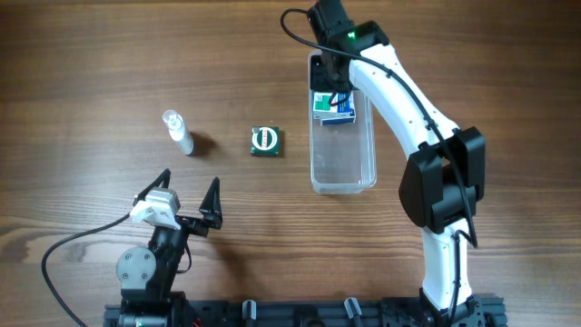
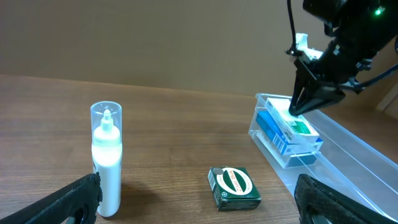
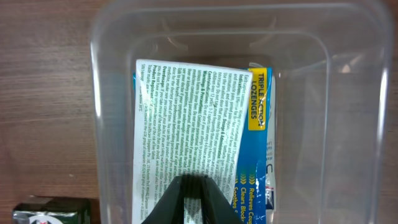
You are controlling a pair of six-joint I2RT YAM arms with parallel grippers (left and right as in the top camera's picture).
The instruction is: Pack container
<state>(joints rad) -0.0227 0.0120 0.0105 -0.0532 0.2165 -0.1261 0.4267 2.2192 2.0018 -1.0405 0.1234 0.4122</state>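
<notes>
Bottle (image 1: pixel 178 133) and green box (image 1: pixel 266 142) outside container (image 1: pixel 343 168); right jaws pressed together on lozenge box (image 3: pixel 199 124), left jaws spread

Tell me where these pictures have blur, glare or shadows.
Overhead: even light, the bottle casts a soft shadow. Left wrist: the left fingers blur in the bottom corners. Right wrist: box print crisp, mild glare on the container rim.

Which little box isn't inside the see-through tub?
The small dark green box with a round white label, on the wooden table. The white-and-green box and blue box sit inside the clear plastic tub.
</notes>
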